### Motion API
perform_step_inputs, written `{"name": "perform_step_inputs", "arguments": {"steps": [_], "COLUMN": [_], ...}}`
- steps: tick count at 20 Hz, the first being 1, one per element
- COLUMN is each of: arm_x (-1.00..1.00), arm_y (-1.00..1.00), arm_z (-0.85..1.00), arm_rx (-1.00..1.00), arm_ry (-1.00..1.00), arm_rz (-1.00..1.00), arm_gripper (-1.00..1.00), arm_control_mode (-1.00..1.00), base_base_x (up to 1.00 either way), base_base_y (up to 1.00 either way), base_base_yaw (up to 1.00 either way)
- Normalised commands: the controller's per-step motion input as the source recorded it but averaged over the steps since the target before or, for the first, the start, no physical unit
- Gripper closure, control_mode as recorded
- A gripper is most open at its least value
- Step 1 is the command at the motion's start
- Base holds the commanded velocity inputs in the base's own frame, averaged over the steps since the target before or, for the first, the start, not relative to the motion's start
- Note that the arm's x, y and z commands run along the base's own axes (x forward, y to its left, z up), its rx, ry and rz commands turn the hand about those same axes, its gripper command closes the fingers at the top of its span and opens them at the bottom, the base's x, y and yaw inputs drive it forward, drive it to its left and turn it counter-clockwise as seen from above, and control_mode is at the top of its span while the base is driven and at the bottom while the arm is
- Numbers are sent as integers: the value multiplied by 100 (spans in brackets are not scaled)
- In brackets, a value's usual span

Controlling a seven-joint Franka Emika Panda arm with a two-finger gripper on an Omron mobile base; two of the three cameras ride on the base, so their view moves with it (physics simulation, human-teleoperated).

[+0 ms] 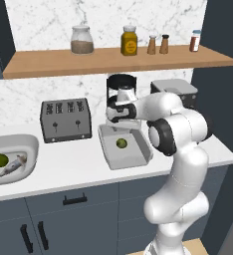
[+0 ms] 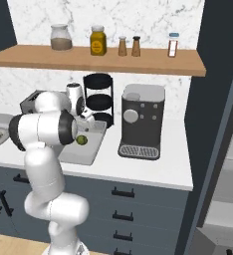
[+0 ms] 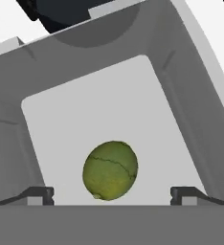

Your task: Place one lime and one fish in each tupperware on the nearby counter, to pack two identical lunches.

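One lime point(image 3: 110, 170): loose on grey tupperware point(image 3: 85, 95) floor
Gripper point(image 3: 112, 195): fingers spread wide, holding nothing, above lime

You see one lime point(image 3: 110, 170) resting on the grey tupperware's point(image 1: 133, 158) floor; another lime point(image 1: 0, 160) beside a fish point(image 1: 12, 166) in the sink.

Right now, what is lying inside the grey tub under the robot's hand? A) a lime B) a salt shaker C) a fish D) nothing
A: a single round green lime lies on the floor of the tupperware, with no fish beside it in there.
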Motion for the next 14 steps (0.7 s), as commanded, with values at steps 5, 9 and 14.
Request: {"name": "perform_step_inputs", "arguments": {"steps": [5, 9, 14], "arm_x": [-96, -100, -100], "arm_y": [-2, -7, -3], "arm_z": [96, 90, 94], "arm_rx": [1, 0, 3], "arm_ry": [-8, -11, -7], "arm_rz": [0, 0, 0], "arm_gripper": [-100, -100, -100], "arm_control_mode": [-100, -100, -100], "base_base_x": [0, 0, 0], "base_base_y": [0, 0, 0], "base_base_yaw": [0, 0, 0]}}
